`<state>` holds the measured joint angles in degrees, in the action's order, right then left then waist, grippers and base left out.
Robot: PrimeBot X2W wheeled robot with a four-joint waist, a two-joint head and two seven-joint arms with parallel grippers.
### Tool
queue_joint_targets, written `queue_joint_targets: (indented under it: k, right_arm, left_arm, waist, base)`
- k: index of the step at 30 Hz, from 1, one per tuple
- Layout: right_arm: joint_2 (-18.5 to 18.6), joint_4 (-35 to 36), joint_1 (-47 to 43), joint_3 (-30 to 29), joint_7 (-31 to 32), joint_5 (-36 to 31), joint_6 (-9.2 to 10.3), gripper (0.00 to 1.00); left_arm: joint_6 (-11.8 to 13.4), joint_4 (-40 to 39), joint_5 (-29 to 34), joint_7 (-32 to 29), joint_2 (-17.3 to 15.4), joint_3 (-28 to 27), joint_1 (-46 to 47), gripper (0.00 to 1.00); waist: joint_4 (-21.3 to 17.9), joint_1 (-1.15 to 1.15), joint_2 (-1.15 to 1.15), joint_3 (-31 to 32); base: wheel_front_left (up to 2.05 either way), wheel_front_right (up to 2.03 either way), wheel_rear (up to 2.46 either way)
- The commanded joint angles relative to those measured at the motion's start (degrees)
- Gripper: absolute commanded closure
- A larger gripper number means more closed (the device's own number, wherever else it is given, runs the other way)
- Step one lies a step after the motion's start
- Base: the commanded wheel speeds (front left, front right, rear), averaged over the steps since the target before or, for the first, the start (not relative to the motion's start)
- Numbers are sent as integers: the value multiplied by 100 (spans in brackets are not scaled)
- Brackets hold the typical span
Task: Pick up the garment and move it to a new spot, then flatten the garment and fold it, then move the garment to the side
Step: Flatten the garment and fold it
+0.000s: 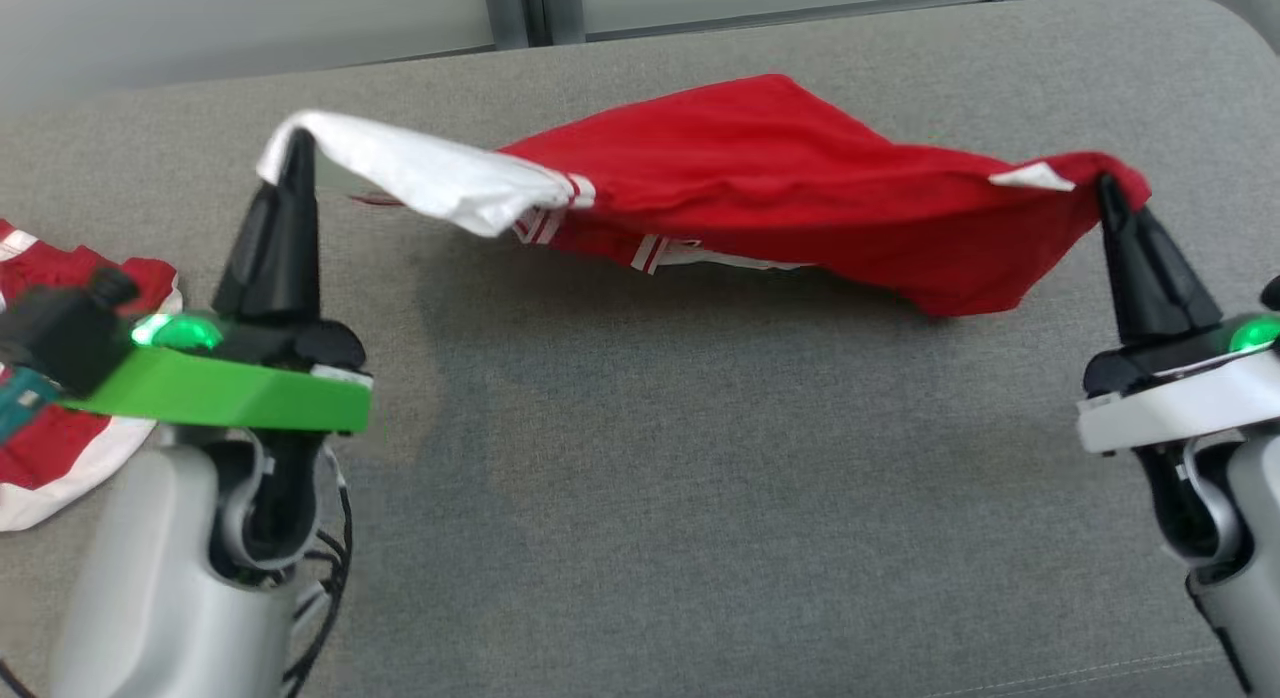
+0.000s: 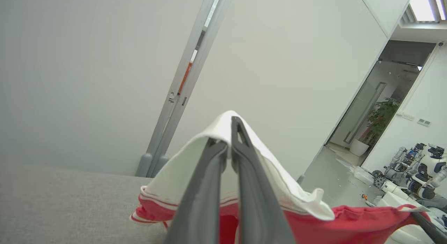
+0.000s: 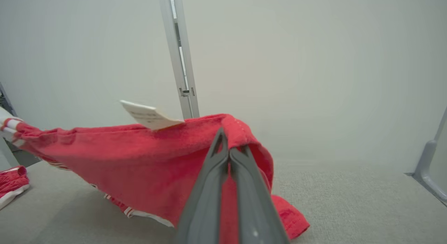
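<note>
Left tool (image 1: 296, 146) and right tool (image 1: 1106, 186) each pinch the garment (image 1: 760, 178) tight; keep it taut, lowering its sagging, seemingly hem-side edge first

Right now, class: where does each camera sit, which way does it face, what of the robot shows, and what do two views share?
Head view: on the head, facing down at the grey cushion; left pincer and right pincer hold a red-and-white garment between them.
Left wrist view: on the left wrist, along its shut fingers, toward a wall.
Right wrist view: on the right wrist, along its shut fingers, toward a wall.
Shared: all three show the garment.
</note>
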<state>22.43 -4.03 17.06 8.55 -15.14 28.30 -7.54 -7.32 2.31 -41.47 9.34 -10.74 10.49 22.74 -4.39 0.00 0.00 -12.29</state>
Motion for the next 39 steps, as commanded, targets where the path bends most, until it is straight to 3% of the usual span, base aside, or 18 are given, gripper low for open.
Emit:
queue_joint_targets:
  k: [1,9,15,19,27,31,35,39]
  right_arm:
    - [185,170,148,39,0,254,10,100]
    - [1287,773,729,20,0,1603,10,100]
    - [1862,872,1097,-44,2,1951,10,100]
    - [2035,720,1593,210,113,2002,10,100]
    - [1852,-174,3604,1038,427,1787,10,100]
    - [1689,-852,4811,1347,378,1485,10,100]
    - [1503,-1589,5957,1535,196,1033,10,100]
    - [1246,-2186,6861,1479,26,487,10,100]
  left_arm:
    - [-20,-280,-231,-199,-105,-121,199,100]
    - [384,-1461,-1134,-1412,-353,-467,1269,100]
    - [591,-1773,-1280,-1974,-482,-387,1886,100]
    - [641,-1480,-1203,-2175,-555,-307,2408,100]
    - [408,-89,-684,-2234,-690,-25,4330,100]
    - [192,761,-14,-2024,-836,359,5589,100]
    - [74,1640,708,-1536,-904,738,6863,100]
    - [34,2344,1329,-515,-745,1006,7962,100]
  waist:
    - [-22,0,0,125]
    - [3,0,0,236]
    - [1,0,0,170]
    - [3,0,0,-20]
    - [-4,0,0,-935]
    - [24,0,0,-1595]
    - [0,0,0,-2226]
    - [-68,0,0,-2735]
  base:
    - [0,0,0]
    - [0,0,0]
    - [0,0,0]
    - [0,0,0]
    - [0,0,0]
    - [0,0,0]
    - [0,0,0]
    - [0,0,0]
